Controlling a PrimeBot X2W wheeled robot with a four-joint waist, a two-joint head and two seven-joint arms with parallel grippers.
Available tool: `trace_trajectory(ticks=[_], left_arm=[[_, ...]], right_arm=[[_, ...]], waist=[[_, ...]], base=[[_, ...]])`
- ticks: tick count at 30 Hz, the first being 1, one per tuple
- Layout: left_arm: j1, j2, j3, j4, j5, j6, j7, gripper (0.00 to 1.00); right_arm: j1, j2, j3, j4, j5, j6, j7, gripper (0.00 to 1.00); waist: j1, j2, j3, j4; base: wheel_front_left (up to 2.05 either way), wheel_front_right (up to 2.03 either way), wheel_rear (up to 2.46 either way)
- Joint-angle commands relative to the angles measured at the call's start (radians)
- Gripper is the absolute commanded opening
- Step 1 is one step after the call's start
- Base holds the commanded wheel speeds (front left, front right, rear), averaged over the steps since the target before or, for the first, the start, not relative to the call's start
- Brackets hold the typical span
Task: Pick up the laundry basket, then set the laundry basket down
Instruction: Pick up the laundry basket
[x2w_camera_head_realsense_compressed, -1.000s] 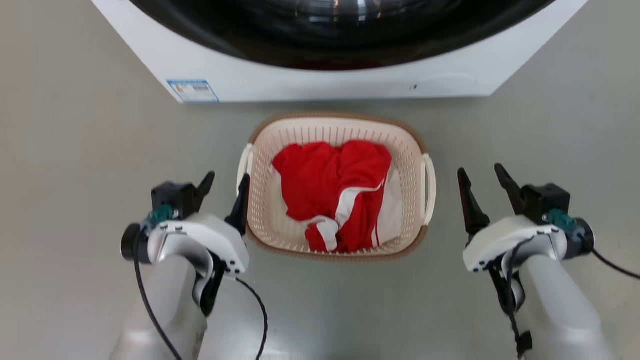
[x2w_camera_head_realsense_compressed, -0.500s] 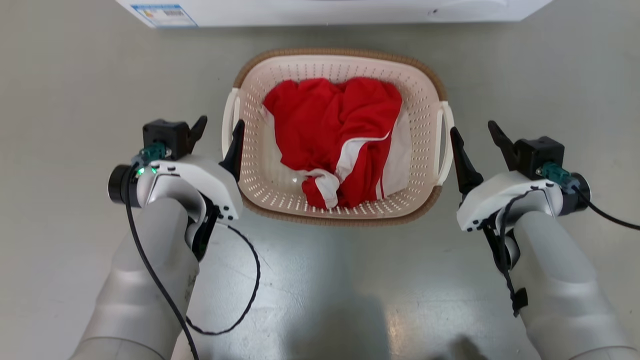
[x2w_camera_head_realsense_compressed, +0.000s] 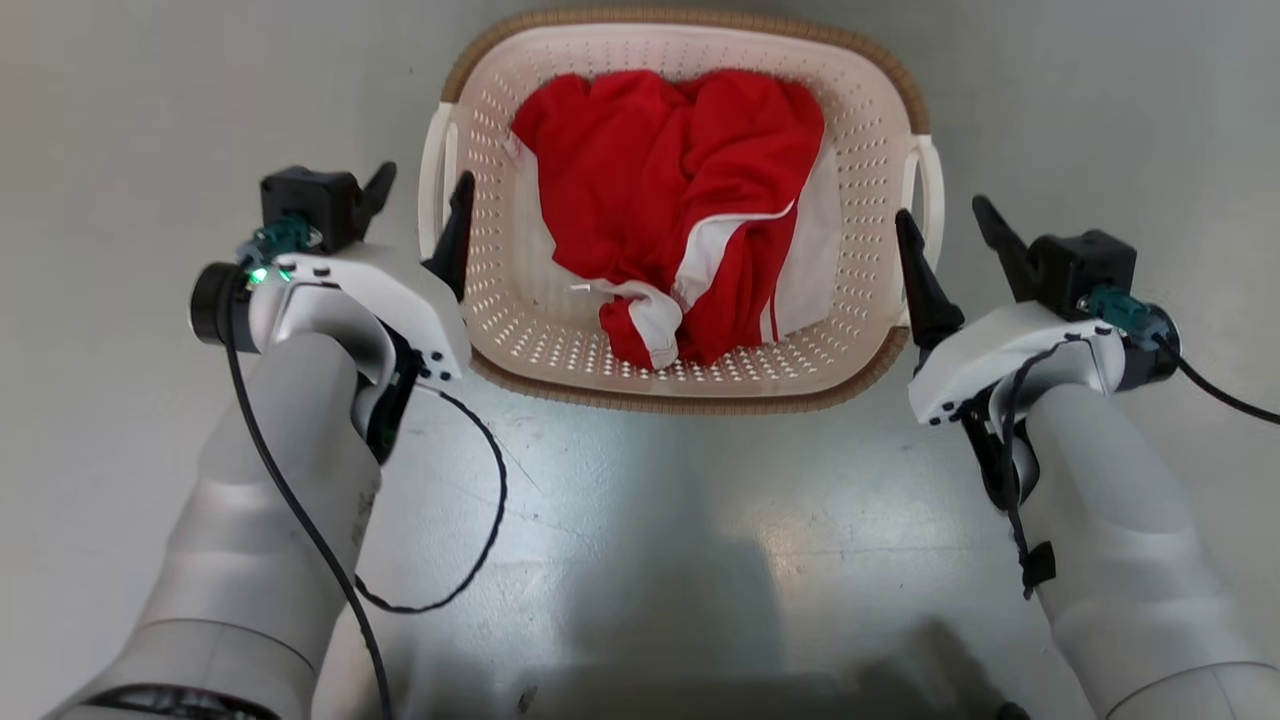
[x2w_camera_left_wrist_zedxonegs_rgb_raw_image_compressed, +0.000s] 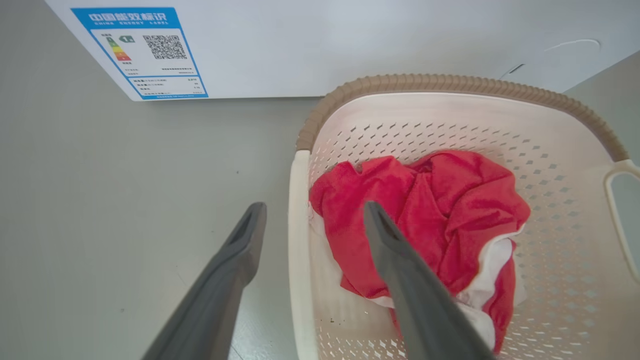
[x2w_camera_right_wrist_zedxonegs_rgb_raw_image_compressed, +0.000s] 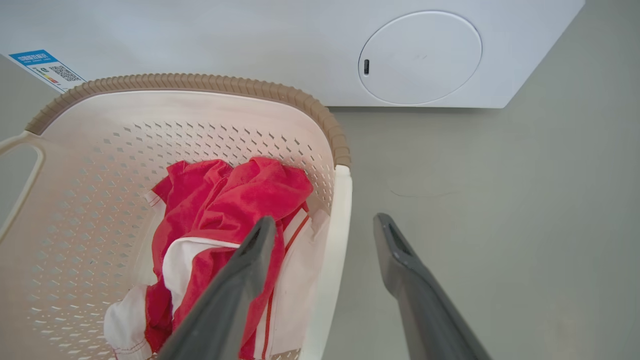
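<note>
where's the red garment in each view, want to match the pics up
head view: red garment top centre, lying inside the laundry basket
left wrist view: red garment right of centre, partly behind the right-hand finger
right wrist view: red garment left of centre, low in the picture
shared landmark: the basket's brown rim

Cream, brown-rimmed basket; red/wht garment

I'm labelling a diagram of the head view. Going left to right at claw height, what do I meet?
left claw → laundry basket with the red garment inside it → right claw
</note>
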Motion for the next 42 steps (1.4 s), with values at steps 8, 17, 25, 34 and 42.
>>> trace_trajectory(ticks=[8,17,25,34,42], left_arm=[[-0.041,0.032,0.005,0.016,0.004,-0.006,-0.006,1.00],[-0.079,0.026,-0.028,0.029,0.002,-0.006,-0.006,1.00],[-0.110,0.026,-0.064,0.046,0.000,-0.006,-0.006,1.00],[-0.139,0.034,-0.097,0.072,-0.006,-0.006,-0.006,1.00],[-0.155,0.034,-0.124,0.099,-0.021,-0.006,-0.006,1.00]], right_arm=[[-0.001,0.012,0.031,-0.026,0.031,0.006,-0.011,1.00],[-0.022,0.012,0.045,-0.008,0.046,0.006,-0.011,1.00],[-0.054,0.012,0.059,0.022,0.067,0.006,-0.011,1.00],[-0.092,0.012,0.083,0.067,0.101,0.006,-0.011,1.00],[-0.118,0.012,0.106,0.100,0.133,0.006,-0.011,1.00]], waist=[[-0.0001,0.0000,0.065,0.008],[-0.0001,0.0000,0.099,0.015],[-0.0001,0.0000,0.128,0.013],[-0.0001,0.0000,0.145,0.003],[-0.0001,0.0000,0.148,-0.001]], base=[[0.00,0.00,0.00],[0.00,0.00,0.00],[0.00,0.00,0.00],[0.00,0.00,0.00],[0.00,0.00,0.00]])
